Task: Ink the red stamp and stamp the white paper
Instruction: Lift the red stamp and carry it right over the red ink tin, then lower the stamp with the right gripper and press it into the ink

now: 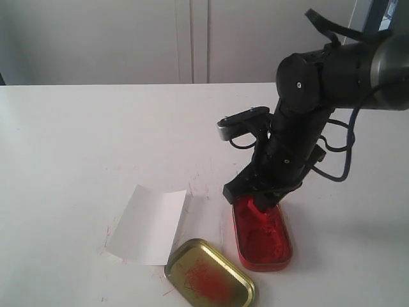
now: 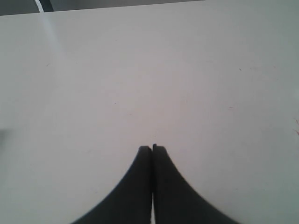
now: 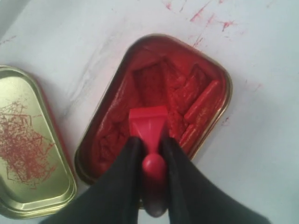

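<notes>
The right gripper (image 3: 152, 142) is pinched on the handle of the red stamp (image 3: 148, 122). The stamp's flat end is down in the red ink tin (image 1: 281, 246), at the lower right of the outside view. The white paper (image 1: 148, 224) lies left of the tin, beside the gold lid (image 1: 208, 280). The left gripper (image 2: 152, 149) is squeezed together over the table (image 2: 140, 70).

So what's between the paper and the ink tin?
Exterior view: mostly bare table between paper and tin. The gold lid's far end pokes into the gap at the end nearer the camera.
</notes>
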You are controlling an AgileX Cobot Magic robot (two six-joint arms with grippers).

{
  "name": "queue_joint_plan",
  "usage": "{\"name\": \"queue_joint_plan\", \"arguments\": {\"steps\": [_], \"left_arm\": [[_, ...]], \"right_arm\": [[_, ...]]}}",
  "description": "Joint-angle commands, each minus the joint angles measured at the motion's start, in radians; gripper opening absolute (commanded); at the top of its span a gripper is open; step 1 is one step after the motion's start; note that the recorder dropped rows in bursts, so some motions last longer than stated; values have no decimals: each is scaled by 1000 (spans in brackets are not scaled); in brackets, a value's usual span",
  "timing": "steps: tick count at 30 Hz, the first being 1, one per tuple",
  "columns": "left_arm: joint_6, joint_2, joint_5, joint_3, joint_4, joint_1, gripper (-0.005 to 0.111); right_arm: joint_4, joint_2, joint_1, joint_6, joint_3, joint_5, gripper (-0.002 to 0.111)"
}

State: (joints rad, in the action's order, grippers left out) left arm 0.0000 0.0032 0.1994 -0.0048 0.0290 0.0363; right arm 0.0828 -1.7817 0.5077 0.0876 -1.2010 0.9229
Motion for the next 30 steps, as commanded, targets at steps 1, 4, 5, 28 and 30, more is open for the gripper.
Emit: {"name": "queue_joint_plan", "arguments": {"steps": [1,4,5,28,30], "left_arm": [[0,-3,2,5,1,1,0],[0,-3,2,5,1,1,0],[0,-3,2,5,1,1,0],[0,-3,2,5,1,1,0],[0,-3,2,5,1,1,0]], "right_arm": [[-5,10,-11,-42,5,-23,0],[-5,5,-11,-52,5,-29,0],[-5,0,-11,-63,5,-35,0],[21,-30,-9,-103,38,12,0],[23,-13,-9,-108,74,7,0]]}}
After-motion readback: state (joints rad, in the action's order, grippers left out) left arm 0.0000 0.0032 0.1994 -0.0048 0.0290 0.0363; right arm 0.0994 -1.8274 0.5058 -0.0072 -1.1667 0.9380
